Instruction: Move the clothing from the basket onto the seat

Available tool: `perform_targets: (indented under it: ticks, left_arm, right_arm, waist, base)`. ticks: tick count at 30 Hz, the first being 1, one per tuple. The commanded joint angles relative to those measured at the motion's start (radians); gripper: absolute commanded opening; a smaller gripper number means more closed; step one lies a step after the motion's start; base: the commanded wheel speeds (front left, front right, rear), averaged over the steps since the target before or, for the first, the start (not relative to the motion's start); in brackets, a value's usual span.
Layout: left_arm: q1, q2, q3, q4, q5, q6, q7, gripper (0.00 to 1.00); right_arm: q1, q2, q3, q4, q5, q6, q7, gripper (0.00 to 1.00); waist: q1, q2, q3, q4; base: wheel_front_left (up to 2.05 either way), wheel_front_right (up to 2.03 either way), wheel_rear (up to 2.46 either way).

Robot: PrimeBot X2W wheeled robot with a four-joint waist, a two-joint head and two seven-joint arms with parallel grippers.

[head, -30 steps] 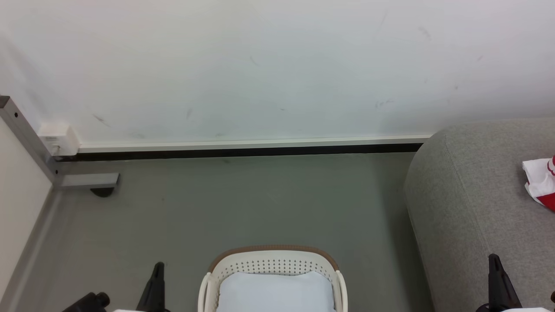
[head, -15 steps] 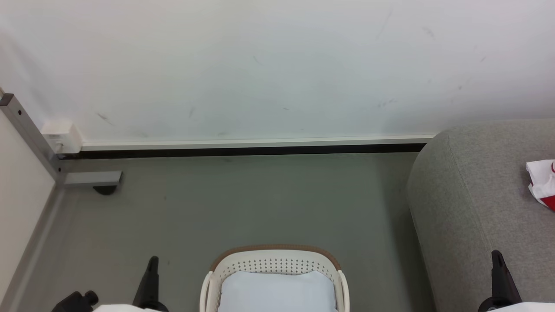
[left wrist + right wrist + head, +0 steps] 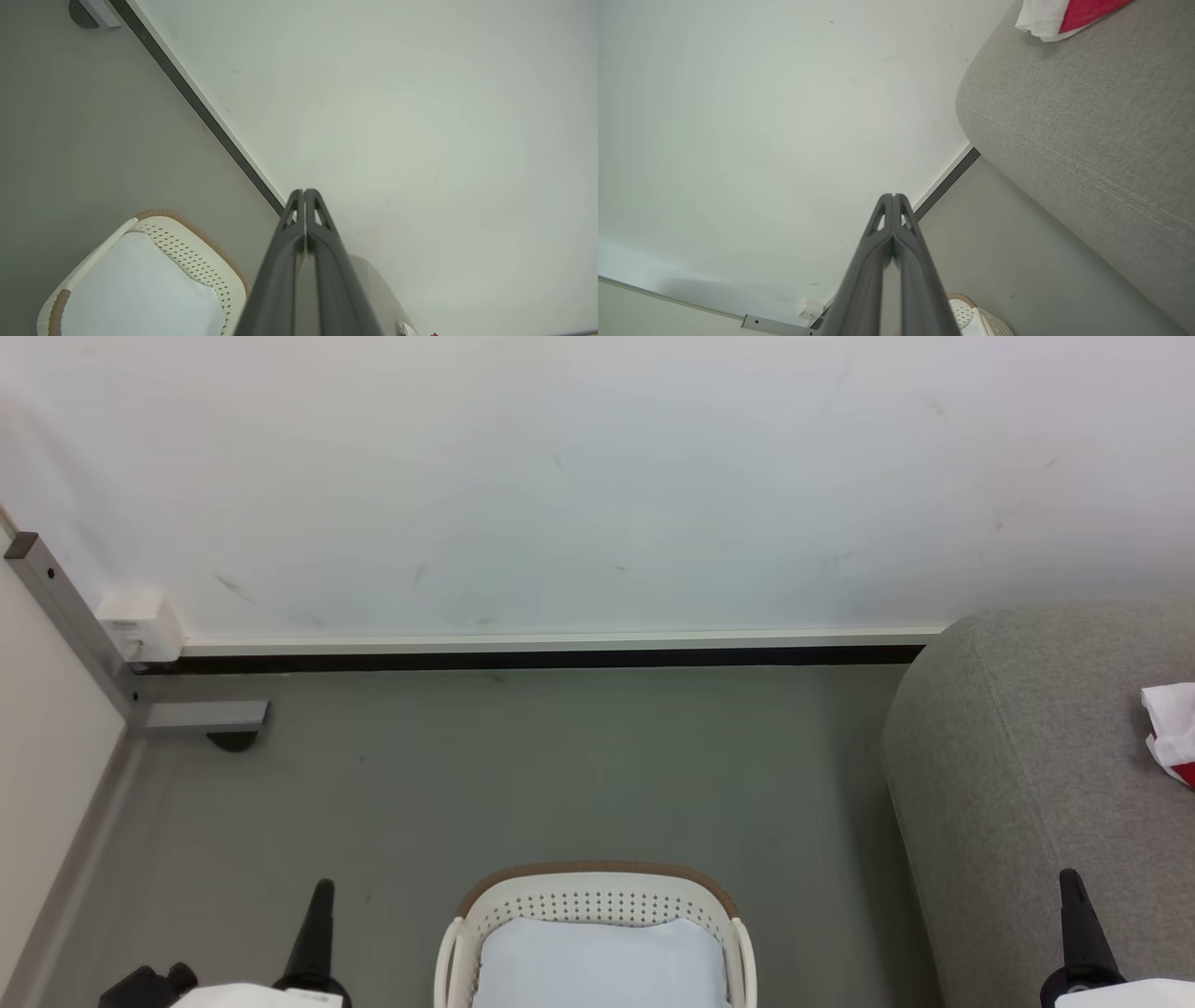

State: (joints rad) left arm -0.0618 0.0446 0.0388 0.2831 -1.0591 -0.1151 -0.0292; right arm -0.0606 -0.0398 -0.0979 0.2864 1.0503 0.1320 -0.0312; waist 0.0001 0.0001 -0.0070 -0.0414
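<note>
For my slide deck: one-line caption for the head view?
Head view: left gripper and right gripper shut, flanking the basket with its pale cushion; clothing lies on the sofa.

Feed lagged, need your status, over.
Shut, empty: left gripper, right gripper. Red-white clothing lies on seat. Inside basket: pale cushion, no red fabric seen.

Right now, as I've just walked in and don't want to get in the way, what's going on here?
Nothing is being handled. The robot's left gripper and right gripper both have their fingers shut on nothing, one on each side of the cream-white perforated plastic basket. In the basket I see a pale blue-white cushion, no garments. A red-and-white fabric garment lies on the grey woven sofa.
</note>
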Motion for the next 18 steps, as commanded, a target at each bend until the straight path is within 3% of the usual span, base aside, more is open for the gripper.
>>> perform_targets:
  ticks: [1,18]
  left_arm:
    - [-0.021,0.006,0.008,-0.013,-0.031,-0.005,0.007,0.00]
    - [-0.031,0.007,0.031,-0.022,-0.202,-0.009,0.052,0.00]
  right_arm:
    - [-0.026,-0.012,-0.003,-0.015,0.029,-0.001,0.008,0.00]
    - [-0.033,-0.013,-0.008,-0.025,0.201,-0.001,0.053,0.00]
  waist:
    - [-0.0001,-0.0001,0.000,0.001]
    - [-0.0001,-0.0001,0.003,0.012]
  base:
    - [0.00,0.00,0.00]
    - [0.00,0.00,0.00]
